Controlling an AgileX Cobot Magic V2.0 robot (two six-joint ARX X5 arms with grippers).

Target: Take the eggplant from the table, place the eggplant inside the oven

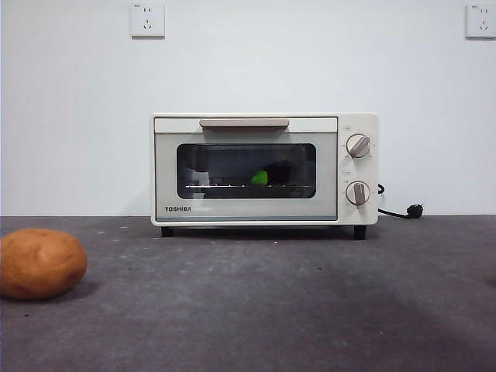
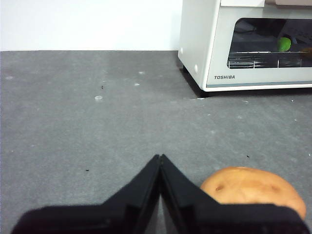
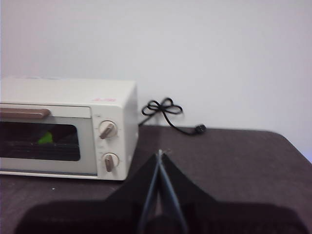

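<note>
The cream-white oven (image 1: 263, 169) stands at the back of the dark grey table (image 1: 279, 310) with its door closed. Through the dark glass I see the eggplant (image 1: 271, 175) lying on the wire rack, its green cap (image 1: 260, 178) bright and its purple body dim. The oven (image 2: 253, 46) and the green cap (image 2: 284, 44) also show in the left wrist view, and the oven (image 3: 68, 129) with the green cap (image 3: 46, 138) in the right wrist view. My left gripper (image 2: 160, 158) is shut and holds nothing, low over the table. My right gripper (image 3: 160, 153) is shut too, away from the oven's knob side.
A round orange-brown potato (image 1: 40, 263) sits near the table's front left, close beside my left gripper, potato (image 2: 253, 187). The oven's black power cord (image 1: 399, 211) lies unplugged behind it on the right, cord (image 3: 170, 113). Wall sockets (image 1: 147, 19) are high on the white wall.
</note>
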